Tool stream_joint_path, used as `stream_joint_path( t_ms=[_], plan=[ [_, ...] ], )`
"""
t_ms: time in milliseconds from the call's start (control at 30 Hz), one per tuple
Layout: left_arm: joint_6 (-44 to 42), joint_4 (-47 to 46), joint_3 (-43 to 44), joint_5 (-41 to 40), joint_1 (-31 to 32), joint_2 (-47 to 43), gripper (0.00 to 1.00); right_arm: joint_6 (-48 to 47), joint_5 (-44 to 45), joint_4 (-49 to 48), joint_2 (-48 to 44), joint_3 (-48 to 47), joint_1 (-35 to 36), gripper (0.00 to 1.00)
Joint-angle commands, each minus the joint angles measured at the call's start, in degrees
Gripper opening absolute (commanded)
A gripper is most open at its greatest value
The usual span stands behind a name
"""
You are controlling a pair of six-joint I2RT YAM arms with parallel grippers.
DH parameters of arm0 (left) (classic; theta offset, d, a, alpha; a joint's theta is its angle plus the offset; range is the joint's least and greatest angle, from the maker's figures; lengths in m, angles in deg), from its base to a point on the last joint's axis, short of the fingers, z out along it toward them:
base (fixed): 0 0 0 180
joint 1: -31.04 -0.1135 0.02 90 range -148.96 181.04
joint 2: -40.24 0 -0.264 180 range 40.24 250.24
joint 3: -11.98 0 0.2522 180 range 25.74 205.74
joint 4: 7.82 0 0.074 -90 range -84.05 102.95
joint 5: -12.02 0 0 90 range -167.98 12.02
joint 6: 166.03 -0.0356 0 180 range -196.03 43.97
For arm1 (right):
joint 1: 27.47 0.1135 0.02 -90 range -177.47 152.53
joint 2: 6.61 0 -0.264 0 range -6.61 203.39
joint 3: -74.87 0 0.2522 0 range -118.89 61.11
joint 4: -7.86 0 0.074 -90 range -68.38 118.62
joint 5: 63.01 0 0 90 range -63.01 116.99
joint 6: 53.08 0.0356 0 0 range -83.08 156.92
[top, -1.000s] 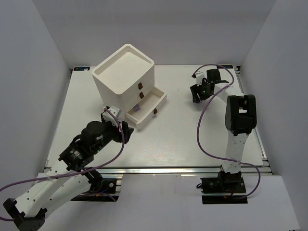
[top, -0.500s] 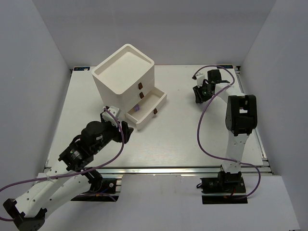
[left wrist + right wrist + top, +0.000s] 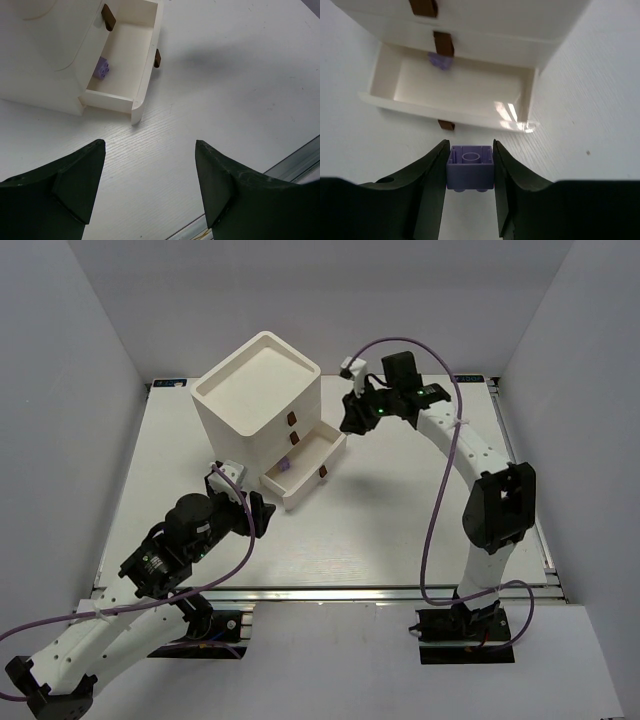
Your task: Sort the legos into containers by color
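The white cabinet (image 3: 257, 400) stands at the back left with its bottom drawer (image 3: 325, 446) pulled open. One pale purple lego (image 3: 285, 466) lies in that drawer; it also shows in the left wrist view (image 3: 102, 68) and the right wrist view (image 3: 439, 61). My right gripper (image 3: 355, 422) is shut on another pale purple lego (image 3: 470, 167), held in the air just off the open drawer's (image 3: 455, 100) front right corner. My left gripper (image 3: 262, 512) is open and empty, above the table in front of the drawer (image 3: 142, 80). No green legos are in view.
The two upper drawers are closed, their red-brown handles (image 3: 293, 419) facing right. White walls enclose the table on three sides. A metal rail (image 3: 330, 590) runs along the near edge.
My right arm has swung left from the back right of the table to the open drawer, carrying the purple lego. The left arm has barely moved.
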Motion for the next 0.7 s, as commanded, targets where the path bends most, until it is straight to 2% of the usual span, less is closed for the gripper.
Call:
stream_joint_path(
  t_ms=[0,100,200,233,333,367,467,667],
  plan=[
    [0.37,-0.22,-0.32,-1.27,0.23,-0.06,0.82,3.09,0.09,0.06,4.43,-4.24,1.62,0.0],
    [0.37,-0.22,-0.41,-1.45,0.23,0.38,0.82,3.97,2.37,-1.34,7.68,-7.31,4.52,0.0],
    [0.29,-0.13,-0.41,-1.62,0.23,0.56,0.82,4.85,3.78,-2.23,10.76,-10.56,6.55,0.12],
    [0.29,-0.13,-0.41,-1.8,0.23,0.73,0.83,5.03,4.04,-2.23,12.51,-11.62,7.25,0.2],
    [0.37,-0.13,-0.41,-2.06,0.23,0.47,0.82,5.29,4.75,-1.88,15.59,-15.3,8.04,0.32],
    [0.37,0.04,-0.41,-2.15,0.23,0.47,0.83,5.38,4.92,-1.79,16.21,-16.02,8.48,0.46],
    [0.46,0.05,-0.41,-2.33,0.23,0.38,0.83,5.82,5.1,-0.82,17.36,-17.6,8.92,0.61],
    [0.46,0.05,-0.41,-2.42,0.23,0.12,0.83,6.7,4.83,-3.19,12.1,-10.25,8.57,0.64]
  ],
)
